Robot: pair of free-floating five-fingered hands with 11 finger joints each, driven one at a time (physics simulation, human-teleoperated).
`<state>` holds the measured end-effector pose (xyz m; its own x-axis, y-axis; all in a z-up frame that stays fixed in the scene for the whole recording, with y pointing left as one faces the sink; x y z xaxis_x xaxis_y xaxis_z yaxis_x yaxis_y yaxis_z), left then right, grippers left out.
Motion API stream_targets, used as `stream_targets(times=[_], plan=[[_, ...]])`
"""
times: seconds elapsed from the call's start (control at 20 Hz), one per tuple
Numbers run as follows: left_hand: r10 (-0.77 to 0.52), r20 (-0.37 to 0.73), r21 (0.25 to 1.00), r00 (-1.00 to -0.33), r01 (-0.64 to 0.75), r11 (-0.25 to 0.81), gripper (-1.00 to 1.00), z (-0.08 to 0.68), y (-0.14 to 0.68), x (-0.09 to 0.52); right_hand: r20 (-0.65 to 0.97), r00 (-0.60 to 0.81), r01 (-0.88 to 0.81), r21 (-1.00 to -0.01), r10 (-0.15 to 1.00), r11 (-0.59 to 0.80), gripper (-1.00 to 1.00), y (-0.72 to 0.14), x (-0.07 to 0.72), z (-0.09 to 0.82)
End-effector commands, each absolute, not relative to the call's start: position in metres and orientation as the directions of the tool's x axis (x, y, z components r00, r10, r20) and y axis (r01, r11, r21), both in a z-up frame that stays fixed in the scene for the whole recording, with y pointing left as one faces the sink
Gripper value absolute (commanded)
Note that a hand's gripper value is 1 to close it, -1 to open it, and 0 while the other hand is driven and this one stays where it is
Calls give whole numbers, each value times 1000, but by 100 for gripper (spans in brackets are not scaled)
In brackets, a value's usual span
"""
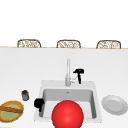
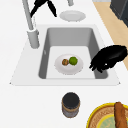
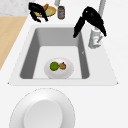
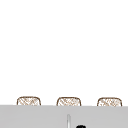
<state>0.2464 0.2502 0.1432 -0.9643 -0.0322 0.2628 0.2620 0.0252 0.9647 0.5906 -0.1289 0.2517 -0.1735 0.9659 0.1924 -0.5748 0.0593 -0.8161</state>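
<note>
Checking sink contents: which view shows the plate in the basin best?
Left side view: the plate lies unobstructed on the basin floor, carrying a green fruit and a brown one. The right side view shows it similarly. In the front view a red ball covers the basin.

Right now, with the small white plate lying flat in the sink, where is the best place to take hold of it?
Probably at the rim of the small white plate, coming from above. It lies flat on the sink floor, a lime and a brown nut-like thing fill its middle, and the left hand hovers at the near edge.
</note>
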Motion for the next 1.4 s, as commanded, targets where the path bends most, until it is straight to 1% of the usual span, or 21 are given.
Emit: stream_targets(times=[0.0, 0.1, 0.6, 0.7, 0.8, 0.85, 0.9, 1.0, 1.15, 1.35], plan=[[-32, 263, 965, -964, 262, 25, 0, 143, 250, 246, 156, -165, -614, -789, 974, 22, -100, -127, 612, 237], [-32, 263, 965, -964, 262, 25, 0, 143, 250, 246, 155, -163, -626, -780, 974, 20, -100, -125, 619, 231], [-32, 263, 965, -964, 262, 25, 0, 143, 250, 246, 107, -171, -573, -819, 979, -11, -100, -125, 640, 180], [-32, 263, 965, -964, 262, 25, 0, 143, 250, 246, 105, -166, -604, -797, 981, -17, -100, -121, 656, 176], [-32, 263, 965, -964, 262, 25, 0, 143, 250, 246, 98, -163, -608, -793, 982, -22, -100, -118, 654, 183], [-32, 263, 965, -964, 262, 25, 0, 143, 250, 246, 94, -162, -613, -790, 982, -25, 100, -118, 654, 185], [-32, 263, 965, -964, 262, 25, 0, 143, 250, 246, 77, -175, -600, -799, 982, -44, 100, -118, 656, 187], [-32, 263, 965, -964, 262, 25, 0, 143, 250, 246, 94, -168, -597, -802, 981, -26, 100, -120, 661, 188], [-32, 263, 965, -964, 262, 25, 0, 143, 250, 246, 118, -199, -582, -813, 973, -21, 100, -122, 662, 187], [-32, 263, 965, -964, 262, 25, 0, 143, 250, 246, 141, -183, -593, -805, 973, 5, 100, -118, 663, 195]])
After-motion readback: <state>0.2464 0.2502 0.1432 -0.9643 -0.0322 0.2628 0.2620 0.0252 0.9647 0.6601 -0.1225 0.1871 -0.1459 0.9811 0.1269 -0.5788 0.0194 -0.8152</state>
